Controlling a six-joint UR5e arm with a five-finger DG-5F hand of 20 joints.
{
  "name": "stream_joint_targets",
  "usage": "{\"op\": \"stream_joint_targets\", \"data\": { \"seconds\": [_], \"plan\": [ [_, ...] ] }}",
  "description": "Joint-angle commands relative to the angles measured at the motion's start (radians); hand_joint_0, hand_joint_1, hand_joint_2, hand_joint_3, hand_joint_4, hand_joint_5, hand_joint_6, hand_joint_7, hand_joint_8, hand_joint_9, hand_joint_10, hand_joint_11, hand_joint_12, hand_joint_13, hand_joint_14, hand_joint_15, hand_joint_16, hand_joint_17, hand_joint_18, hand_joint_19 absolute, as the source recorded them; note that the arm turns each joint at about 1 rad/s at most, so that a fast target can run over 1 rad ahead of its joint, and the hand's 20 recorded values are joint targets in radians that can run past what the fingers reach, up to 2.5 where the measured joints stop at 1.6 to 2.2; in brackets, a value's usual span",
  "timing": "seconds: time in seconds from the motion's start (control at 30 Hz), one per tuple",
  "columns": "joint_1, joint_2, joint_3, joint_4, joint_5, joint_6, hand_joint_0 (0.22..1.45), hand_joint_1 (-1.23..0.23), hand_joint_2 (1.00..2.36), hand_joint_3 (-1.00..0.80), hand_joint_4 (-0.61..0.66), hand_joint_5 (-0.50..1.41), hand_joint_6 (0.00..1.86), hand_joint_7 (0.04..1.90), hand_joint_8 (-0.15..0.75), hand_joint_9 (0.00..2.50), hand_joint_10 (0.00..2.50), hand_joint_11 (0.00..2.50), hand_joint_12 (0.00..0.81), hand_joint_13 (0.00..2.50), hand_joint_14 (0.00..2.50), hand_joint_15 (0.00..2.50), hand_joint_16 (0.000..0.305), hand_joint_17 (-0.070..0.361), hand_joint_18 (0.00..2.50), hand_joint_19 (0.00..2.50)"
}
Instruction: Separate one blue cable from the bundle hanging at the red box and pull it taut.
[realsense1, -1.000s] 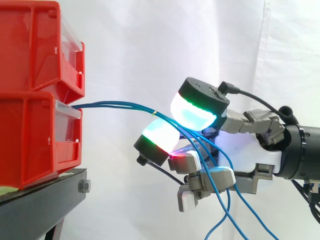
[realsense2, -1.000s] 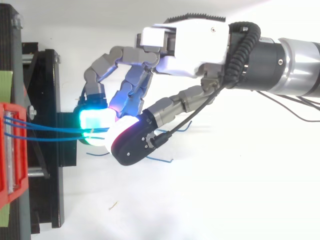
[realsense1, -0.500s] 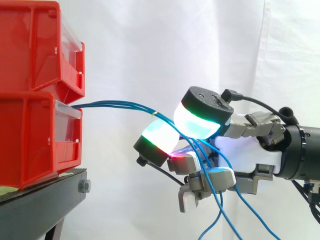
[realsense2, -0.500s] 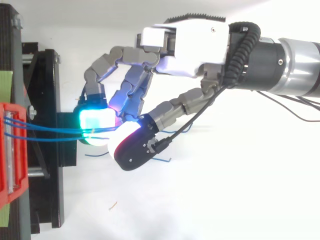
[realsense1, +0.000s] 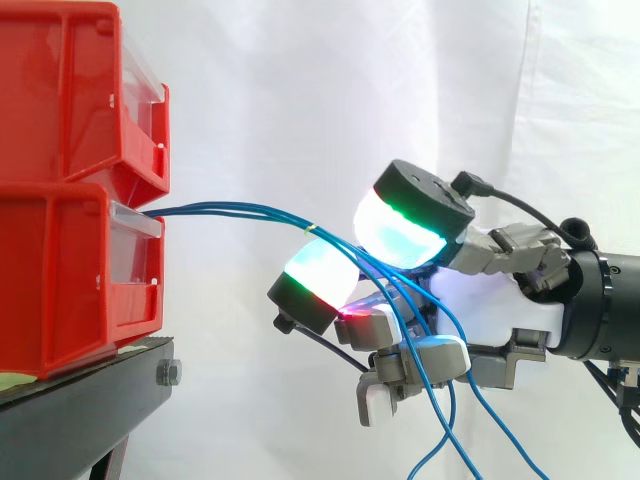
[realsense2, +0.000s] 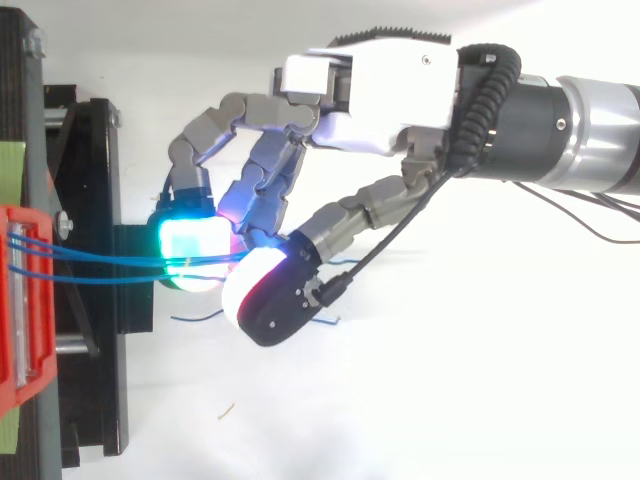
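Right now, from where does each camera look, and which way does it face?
Side view: beside the work at its height, looking level across the bins and cables; the robot hand and arm enter from the right.
Top view: above, looking down on the stand and bins; robot hand and arm enter from the right.
Shared: bins at left, cables, robot hand curled round the cables.

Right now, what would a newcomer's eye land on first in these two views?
The robot hand at right, its thick fingertips glowing cyan and green, fingers curled round the blue cables. Next, those cables arcing from the lower of two stacked red bins at left to the robot hand, loose ends dropping below it. The bins sit on a black stand.
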Motion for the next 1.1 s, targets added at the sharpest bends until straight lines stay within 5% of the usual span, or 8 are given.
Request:
{"op": "stream_joint_targets", "data": {
  "seconds": [0.0,0.4,1.07],
  "plan": [
    [0.0,0.0,0.0,0.0,0.0,0.001,0.59,-0.74,1.0,-0.5,0.17,-0.18,0.85,0.99,0.359,1.05,0.02,1.11,0.385,1.27,0.02,1.33,0.04,0.09,0.96,0.59],
    [0.0,0.0,0.0,0.0,0.0,0.001,0.67,-0.87,1.02,-0.23,0.13,-0.19,0.86,1.06,0.351,1.02,0.02,1.12,0.389,1.25,0.02,1.31,0.04,0.09,0.95,0.59],
    [0.0,0.0,0.0,-0.008,0.0,0.0,0.75,-0.93,1.0,-0.5,0.18,-0.2,0.89,0.98,0.354,1.01,0.01,1.21,0.407,1.27,0.01,1.42,0.042,0.096,0.97,0.57]
  ]
}}
